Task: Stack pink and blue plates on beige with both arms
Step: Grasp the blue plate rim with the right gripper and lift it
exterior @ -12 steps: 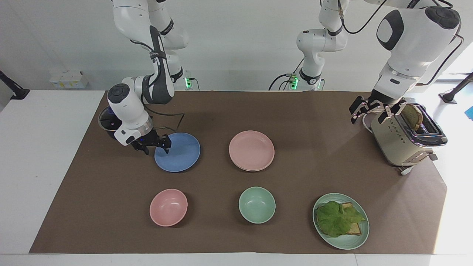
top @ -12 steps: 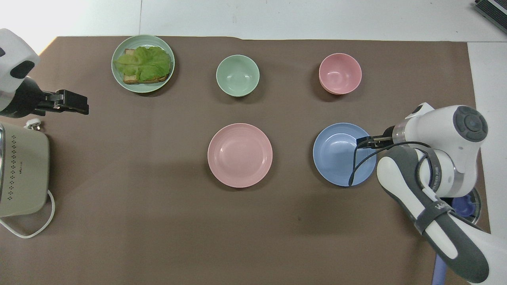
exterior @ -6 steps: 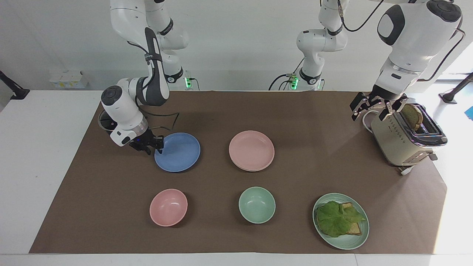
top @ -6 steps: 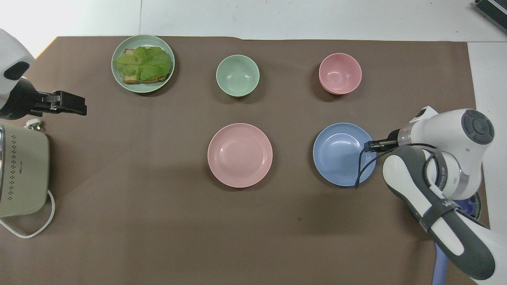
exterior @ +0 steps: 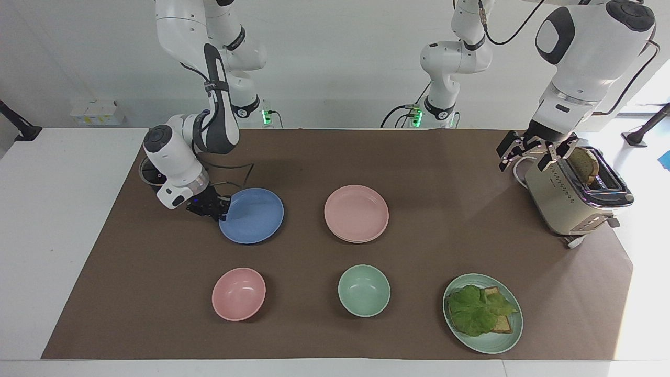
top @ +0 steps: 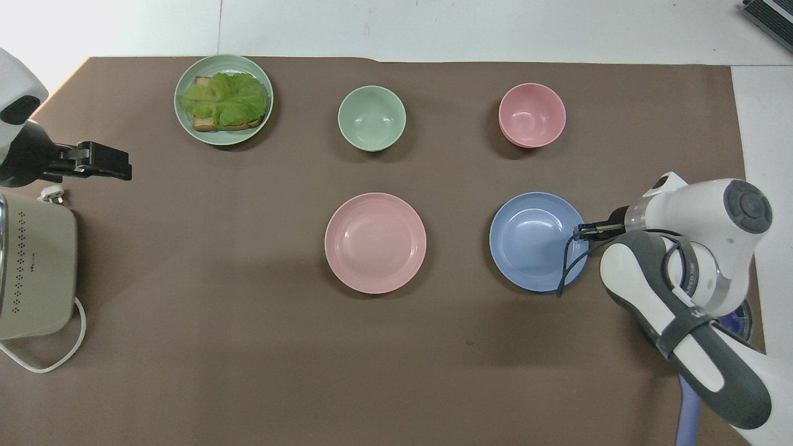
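Note:
The blue plate lies on the brown mat toward the right arm's end of the table. My right gripper is low at the plate's rim, closing on it. The plate still lies flat on the mat. The pink plate rests mid-table. A thin paler edge, the beige plate, shows beneath it. My left gripper hangs open and holds nothing, over the mat beside the toaster.
A cream toaster with a bread slice stands at the left arm's end. Farther from the robots sit a mint plate with lettuce on toast, a mint bowl and a pink bowl. A dark round pot sits under the right arm.
The right gripper lowered at the blue plate's rim and began closing on it. The left gripper rose slightly beside the toaster.

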`<action>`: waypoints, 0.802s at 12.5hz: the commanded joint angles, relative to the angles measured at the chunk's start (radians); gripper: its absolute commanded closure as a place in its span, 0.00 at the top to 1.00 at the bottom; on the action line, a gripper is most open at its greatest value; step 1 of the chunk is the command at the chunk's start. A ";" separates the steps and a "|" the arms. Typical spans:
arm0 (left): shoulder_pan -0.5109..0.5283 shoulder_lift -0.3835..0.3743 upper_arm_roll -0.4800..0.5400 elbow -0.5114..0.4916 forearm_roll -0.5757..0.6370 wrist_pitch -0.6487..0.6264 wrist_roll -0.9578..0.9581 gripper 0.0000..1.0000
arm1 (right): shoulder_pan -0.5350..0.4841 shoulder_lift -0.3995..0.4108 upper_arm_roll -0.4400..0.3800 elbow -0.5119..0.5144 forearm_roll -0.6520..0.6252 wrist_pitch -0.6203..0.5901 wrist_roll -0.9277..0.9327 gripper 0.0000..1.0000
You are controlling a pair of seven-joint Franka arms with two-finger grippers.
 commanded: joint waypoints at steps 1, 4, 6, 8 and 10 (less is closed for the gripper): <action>0.010 -0.008 -0.006 0.002 0.006 -0.018 0.004 1.00 | -0.001 -0.002 0.009 0.003 0.058 -0.008 -0.040 0.00; 0.010 -0.008 -0.006 0.002 0.006 -0.018 0.004 1.00 | 0.001 -0.037 0.009 0.058 0.058 -0.095 -0.035 0.00; 0.010 -0.008 -0.006 0.002 0.006 -0.018 0.004 1.00 | 0.013 -0.087 0.010 0.109 0.058 -0.178 -0.025 0.00; 0.010 -0.007 -0.006 0.002 0.006 -0.018 0.004 1.00 | 0.049 -0.094 0.012 0.163 0.060 -0.211 0.007 0.00; 0.010 -0.008 -0.006 0.002 0.006 -0.018 0.004 1.00 | 0.129 -0.078 0.010 0.195 0.058 -0.186 0.117 0.00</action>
